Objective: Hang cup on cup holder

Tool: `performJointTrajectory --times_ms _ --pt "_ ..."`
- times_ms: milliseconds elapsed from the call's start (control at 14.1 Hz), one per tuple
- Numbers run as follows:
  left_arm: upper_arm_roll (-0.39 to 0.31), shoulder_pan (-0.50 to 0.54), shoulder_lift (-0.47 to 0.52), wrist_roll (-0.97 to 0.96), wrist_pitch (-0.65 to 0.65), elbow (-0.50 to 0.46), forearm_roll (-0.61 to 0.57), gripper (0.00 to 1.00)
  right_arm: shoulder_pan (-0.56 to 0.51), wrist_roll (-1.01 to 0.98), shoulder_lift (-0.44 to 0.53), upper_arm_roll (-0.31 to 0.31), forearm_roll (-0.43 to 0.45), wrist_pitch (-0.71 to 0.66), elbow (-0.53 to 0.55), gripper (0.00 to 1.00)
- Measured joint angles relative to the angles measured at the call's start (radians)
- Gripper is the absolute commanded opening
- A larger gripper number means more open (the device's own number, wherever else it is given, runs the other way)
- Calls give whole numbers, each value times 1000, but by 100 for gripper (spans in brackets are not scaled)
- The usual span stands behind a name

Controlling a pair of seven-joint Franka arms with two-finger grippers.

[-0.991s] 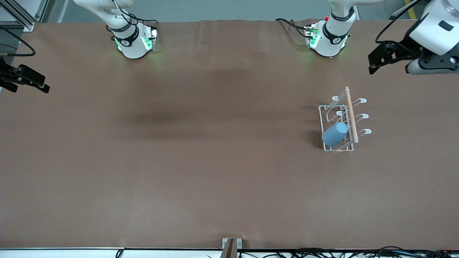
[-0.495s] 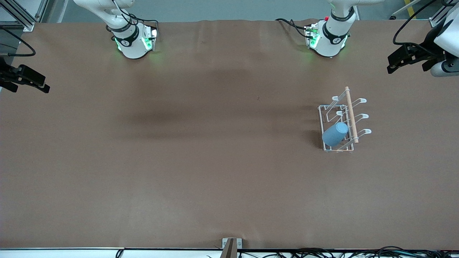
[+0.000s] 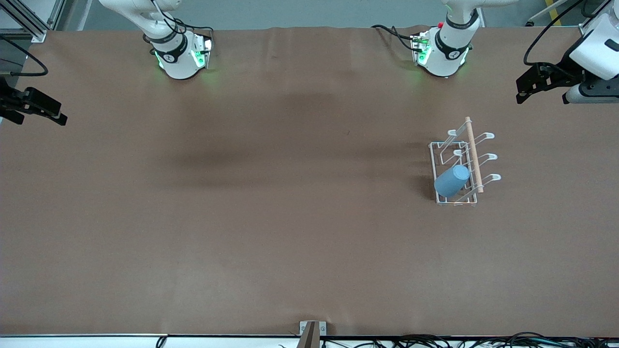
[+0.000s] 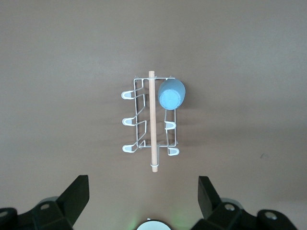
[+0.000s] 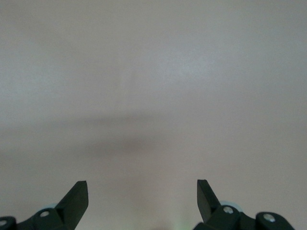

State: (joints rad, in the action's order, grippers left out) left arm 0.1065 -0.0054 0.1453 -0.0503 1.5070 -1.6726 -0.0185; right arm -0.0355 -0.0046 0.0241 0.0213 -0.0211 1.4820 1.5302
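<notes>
The light-blue cup [image 3: 451, 181] hangs upside down and tilted on a prong of the white wire cup holder [image 3: 462, 164], at the holder's end nearer the front camera. The left wrist view shows the cup [image 4: 171, 93] and the holder [image 4: 152, 120] from above. My left gripper [image 3: 524, 89] is open and empty, raised high over the holder at the left arm's end of the table. Its own view shows it wide open [image 4: 143, 191]. My right gripper [image 3: 57, 116] is open and empty at the right arm's end of the table [image 5: 142, 191].
The brown table [image 3: 271, 203] carries only the cup holder. Both arm bases [image 3: 179, 53] stand along the edge farthest from the front camera. Cables lie along the near edge.
My left gripper swung out toward the left arm's end of the table, then came back a little. The cup, the holder and the right arm have not moved.
</notes>
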Motion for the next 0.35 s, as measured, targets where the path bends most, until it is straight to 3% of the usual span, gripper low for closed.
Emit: performJointTrajectory --times_ms 354 --pt "-1 0 0 7 1 -4 0 100 -1 0 0 0 0 0 0 100"
